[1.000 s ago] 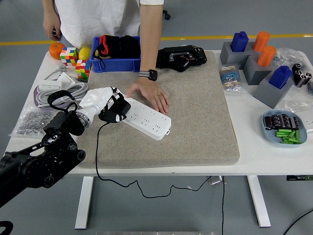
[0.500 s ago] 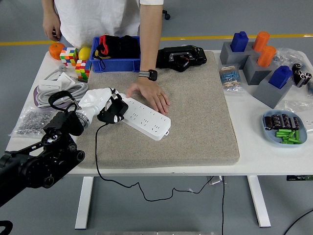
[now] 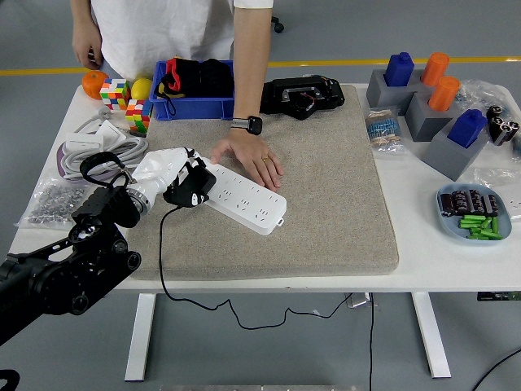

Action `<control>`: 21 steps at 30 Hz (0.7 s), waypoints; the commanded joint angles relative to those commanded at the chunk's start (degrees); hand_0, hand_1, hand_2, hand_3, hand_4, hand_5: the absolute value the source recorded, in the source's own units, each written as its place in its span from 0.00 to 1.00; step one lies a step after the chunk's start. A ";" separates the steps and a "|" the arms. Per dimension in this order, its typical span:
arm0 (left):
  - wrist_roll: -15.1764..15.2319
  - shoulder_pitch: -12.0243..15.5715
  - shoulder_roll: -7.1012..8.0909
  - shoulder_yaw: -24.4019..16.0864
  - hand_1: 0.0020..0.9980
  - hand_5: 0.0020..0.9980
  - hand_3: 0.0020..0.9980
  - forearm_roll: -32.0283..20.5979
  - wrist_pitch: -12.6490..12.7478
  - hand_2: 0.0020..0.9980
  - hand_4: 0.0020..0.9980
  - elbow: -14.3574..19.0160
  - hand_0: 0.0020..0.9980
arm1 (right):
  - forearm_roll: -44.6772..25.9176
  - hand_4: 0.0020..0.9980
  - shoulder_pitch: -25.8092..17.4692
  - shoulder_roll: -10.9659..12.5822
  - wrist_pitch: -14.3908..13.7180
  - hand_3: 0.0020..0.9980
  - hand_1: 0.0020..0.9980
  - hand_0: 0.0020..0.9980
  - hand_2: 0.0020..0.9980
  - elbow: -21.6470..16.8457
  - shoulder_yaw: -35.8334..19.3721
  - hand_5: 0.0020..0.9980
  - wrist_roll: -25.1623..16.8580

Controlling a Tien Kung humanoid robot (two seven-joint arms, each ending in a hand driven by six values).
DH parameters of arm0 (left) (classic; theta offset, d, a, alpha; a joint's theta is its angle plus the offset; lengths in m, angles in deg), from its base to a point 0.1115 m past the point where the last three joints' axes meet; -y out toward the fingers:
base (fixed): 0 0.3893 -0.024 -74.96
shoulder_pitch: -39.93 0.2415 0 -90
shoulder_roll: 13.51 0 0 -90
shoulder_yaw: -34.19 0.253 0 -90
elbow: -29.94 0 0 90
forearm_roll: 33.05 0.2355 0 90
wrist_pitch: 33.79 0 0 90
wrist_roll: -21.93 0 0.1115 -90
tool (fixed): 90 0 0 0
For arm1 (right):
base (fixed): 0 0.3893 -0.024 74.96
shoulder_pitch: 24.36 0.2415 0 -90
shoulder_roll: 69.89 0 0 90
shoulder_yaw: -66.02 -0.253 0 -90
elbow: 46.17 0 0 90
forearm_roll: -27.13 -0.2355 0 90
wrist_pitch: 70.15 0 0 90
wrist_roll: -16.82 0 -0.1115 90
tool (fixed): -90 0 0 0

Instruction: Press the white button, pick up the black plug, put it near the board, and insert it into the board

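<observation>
Beige mat (image 3: 326, 179) is carrying the board (image 3: 242, 195); left hand (image 3: 172, 175) is gripping the plug (image 3: 187, 190), inserting; alignment with a socket is needed next.

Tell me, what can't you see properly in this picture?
- Black plug: head view, its prongs are hidden by the robot's white left hand.
- White power strip: its button end is covered by that hand and the person's hand.
- Right hand: outside the picture.
</observation>
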 joint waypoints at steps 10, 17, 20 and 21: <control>0.36 0.32 0.05 0.30 0.99 0.37 0.98 -0.33 0.45 0.97 1.00 0.27 0.90 | -0.02 0.72 0.00 0.11 0.01 0.65 0.72 0.75 0.70 0.01 0.23 0.41 0.01; 2.10 1.91 0.74 -1.27 0.99 0.39 0.98 -0.14 2.28 0.97 1.00 3.22 0.90 | -0.03 0.72 0.04 0.24 -0.01 0.65 0.72 0.75 0.70 0.02 0.39 0.41 0.00; 5.22 3.82 1.81 -2.25 0.99 0.39 0.98 -0.49 5.58 0.97 1.00 6.29 0.90 | 0.02 0.72 -0.04 0.25 -0.01 0.65 0.72 0.75 0.70 0.07 0.42 0.41 0.02; 5.80 4.27 2.10 -2.43 0.98 0.54 0.93 -0.50 6.14 0.95 1.00 7.08 0.91 | 0.02 0.72 -0.06 0.23 -0.01 0.65 0.72 0.75 0.70 0.07 0.41 0.41 0.01</control>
